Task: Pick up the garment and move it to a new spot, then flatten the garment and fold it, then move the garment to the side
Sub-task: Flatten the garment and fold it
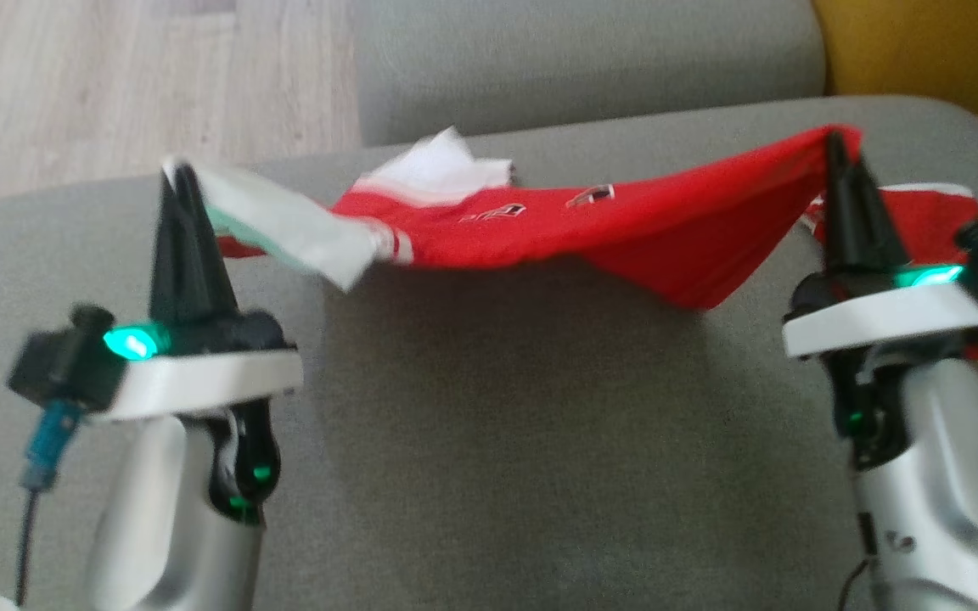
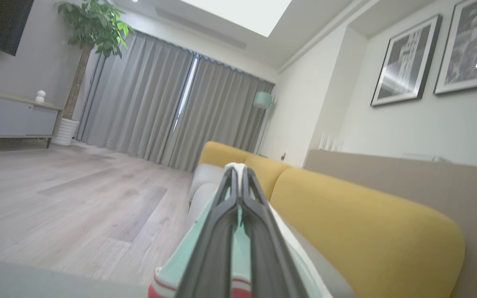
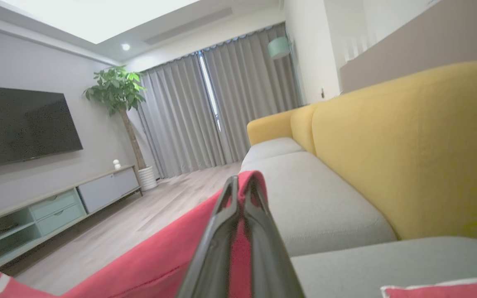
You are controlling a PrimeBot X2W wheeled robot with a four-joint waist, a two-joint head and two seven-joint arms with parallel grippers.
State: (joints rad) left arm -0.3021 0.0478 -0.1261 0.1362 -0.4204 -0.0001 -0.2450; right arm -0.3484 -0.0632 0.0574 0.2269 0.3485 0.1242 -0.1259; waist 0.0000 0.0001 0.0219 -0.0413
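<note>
The garment (image 1: 591,229) is red with white and pale green sleeves and stripes. It hangs stretched between my two grippers above the grey sofa cushion (image 1: 489,441). My left gripper (image 1: 182,174) is shut on a white and pale green sleeve end, seen pinched at the left gripper (image 2: 238,171) tips in the left wrist view. My right gripper (image 1: 837,140) is shut on a red edge of the garment (image 3: 172,252), which drapes over the right gripper (image 3: 240,182) tips. The middle of the cloth sags toward the cushion.
A second grey cushion (image 1: 582,59) lies beyond, with wooden floor (image 1: 115,85) to the far left. The yellow sofa back (image 3: 408,145) runs along the right. A TV unit (image 3: 56,207) and a potted plant (image 3: 118,91) stand across the room.
</note>
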